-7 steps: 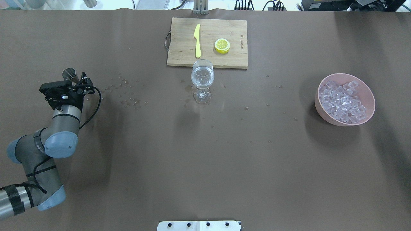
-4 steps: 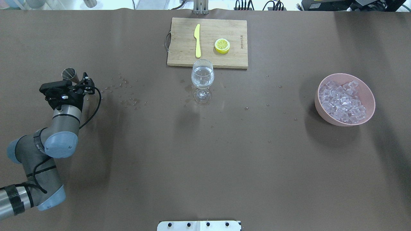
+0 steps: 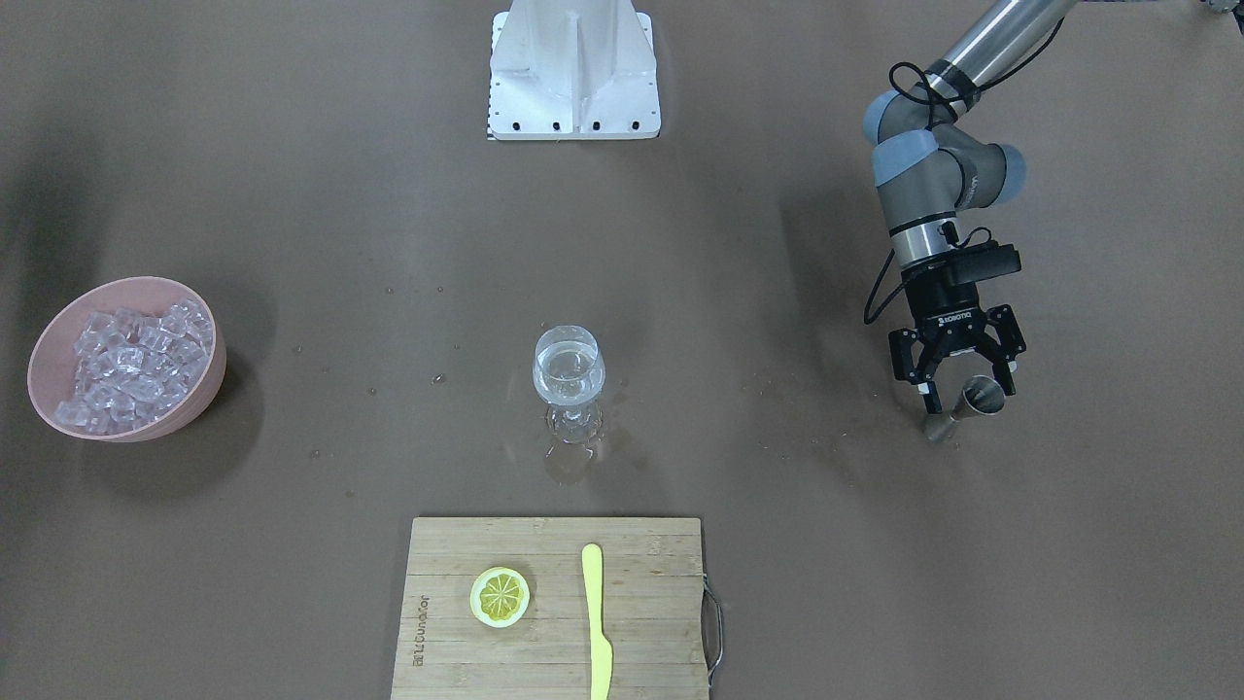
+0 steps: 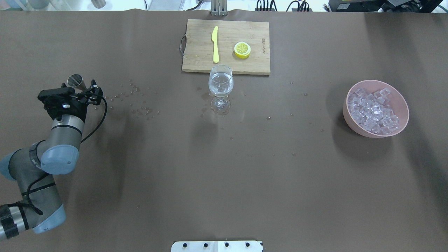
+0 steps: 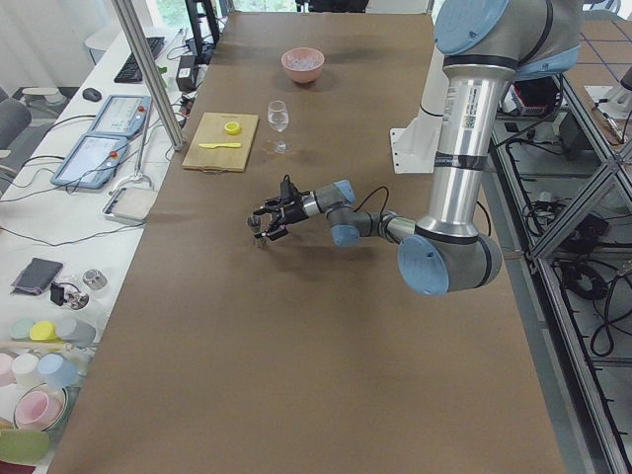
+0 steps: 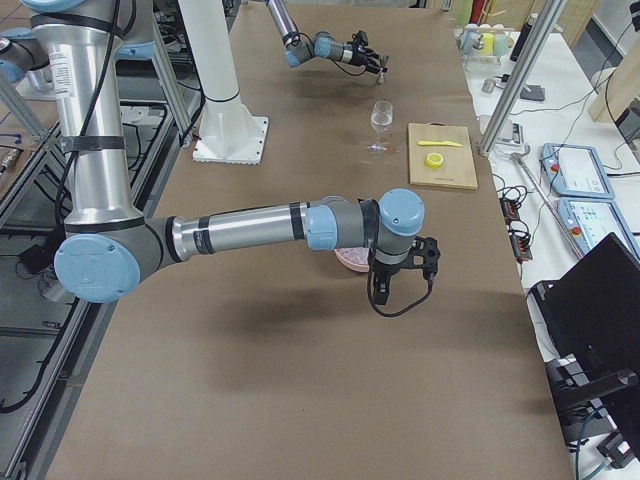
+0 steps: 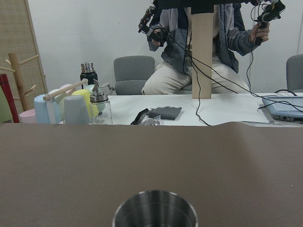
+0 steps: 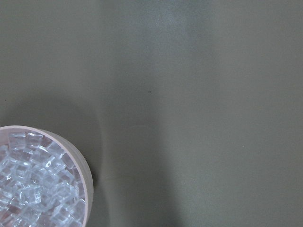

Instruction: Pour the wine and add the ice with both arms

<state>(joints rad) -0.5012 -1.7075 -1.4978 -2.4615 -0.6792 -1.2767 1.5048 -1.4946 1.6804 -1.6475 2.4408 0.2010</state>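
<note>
The wine glass [image 4: 220, 84] stands mid-table with a little clear wine in its bowl; it also shows in the front view [image 3: 569, 374]. The ice [image 4: 373, 112] is heaped in a pink bowl [image 4: 404, 105] at the right, and also shows in the right wrist view [image 8: 33, 198]. My left gripper [image 3: 962, 387] is open at the far left, its fingers on either side of a small upright steel jigger [image 3: 980, 397], not clamping it. The jigger's rim [image 7: 155, 208] fills the bottom of the left wrist view. My right gripper [image 6: 400, 268] hangs high over the bowl; it is open.
A wooden cutting board [image 4: 196, 45] lies just behind the glass, with a yellow knife [image 4: 215, 43] and a lemon slice [image 4: 242, 49] on it. Droplets [image 4: 140, 105] are scattered between the jigger and the glass. A white bracket [image 3: 573, 78] sits at the robot's edge.
My left arm's elbow and wrist have shifted a little to the left. The jigger, the glass and the bowl have stayed where they were.
</note>
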